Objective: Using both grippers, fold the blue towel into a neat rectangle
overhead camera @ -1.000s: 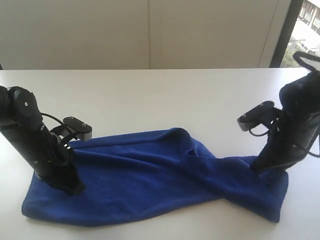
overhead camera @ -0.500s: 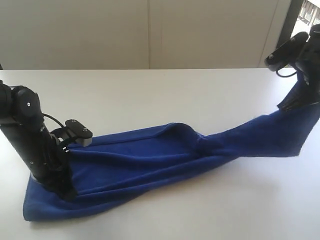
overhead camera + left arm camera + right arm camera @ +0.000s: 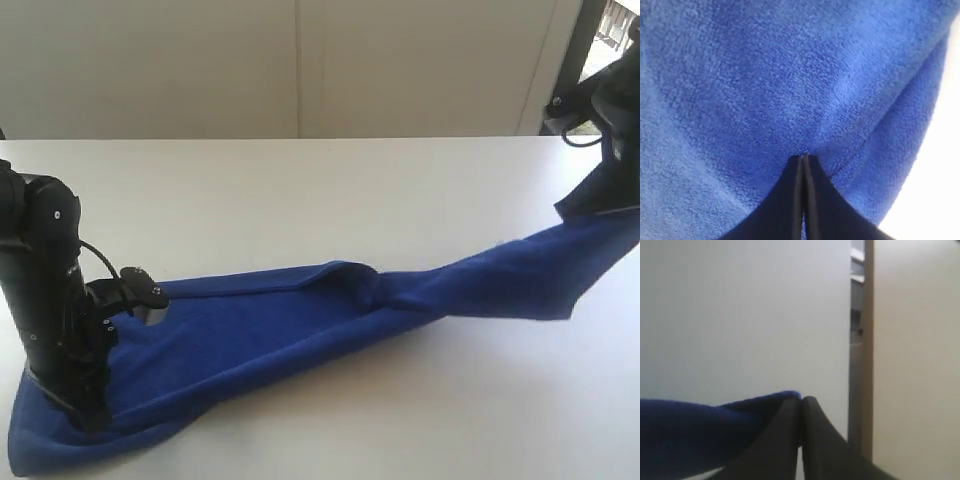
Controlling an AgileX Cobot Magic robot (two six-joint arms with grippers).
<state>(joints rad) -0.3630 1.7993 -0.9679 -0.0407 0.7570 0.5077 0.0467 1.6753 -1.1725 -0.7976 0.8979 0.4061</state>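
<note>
The blue towel (image 3: 300, 320) lies stretched in a long twisted band across the white table, from the near left corner up to the far right. At its left end my left gripper (image 3: 92, 418) is shut on the towel, low at the table. In the left wrist view the closed tips (image 3: 804, 158) pinch the blue terry (image 3: 765, 75). My right gripper (image 3: 578, 207) is shut on the towel's other end and holds it raised off the table. The right wrist view shows a blue edge (image 3: 715, 425) caught between the shut tips (image 3: 801, 401).
The white table (image 3: 300, 190) runs back to a pale wall (image 3: 300, 60). A dark window frame (image 3: 570, 50) stands at the far right behind the right arm. The left arm's housing (image 3: 45, 290) rises upright over the towel's left end.
The right gripper has lifted its towel end up and to the far right, pulling the towel taut. The left gripper has drawn its end toward the near left.
</note>
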